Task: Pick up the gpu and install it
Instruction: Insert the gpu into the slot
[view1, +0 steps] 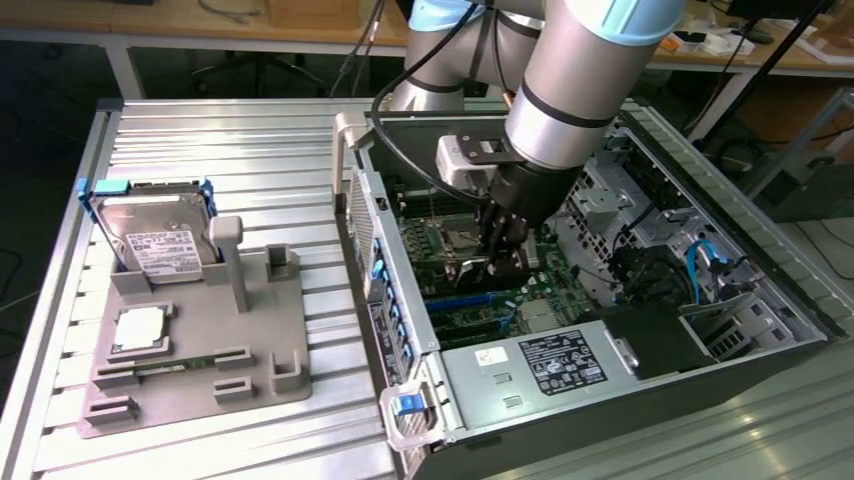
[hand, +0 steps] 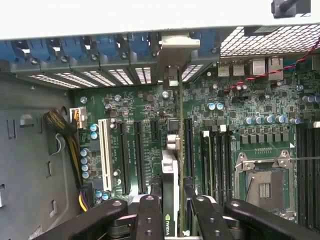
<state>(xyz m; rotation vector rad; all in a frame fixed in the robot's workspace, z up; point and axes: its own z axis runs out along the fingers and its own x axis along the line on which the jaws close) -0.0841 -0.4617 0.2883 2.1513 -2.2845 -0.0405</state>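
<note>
We see the ribbed metal worktop (view1: 200, 130) carrying an open computer case (view1: 747, 330) that lies on its side toward the exterior view's right. The robot arm (view1: 574, 80) reaches down into the case over the green motherboard (hand: 250, 100). On the exterior view's left sits a grey holder tray (view1: 187, 390), with a silver hard drive (view1: 158, 245) standing in it and a small square processor chip (view1: 140, 330) lying flat in front of the drive.

In the wrist view the tool (hand: 172, 210) is closed on the gpu (hand: 171, 165), its black fingers (hand: 150, 220) pressed against both faces of the card. We see the card edge-on, standing upright over the motherboard between the black expansion slots (hand: 139, 155). Its silver end bracket (hand: 172, 55) reaches up to the rear slot openings, beside the row of blue clips (hand: 75, 47). The empty processor socket (hand: 264, 185) lies well apart from the card.
</note>
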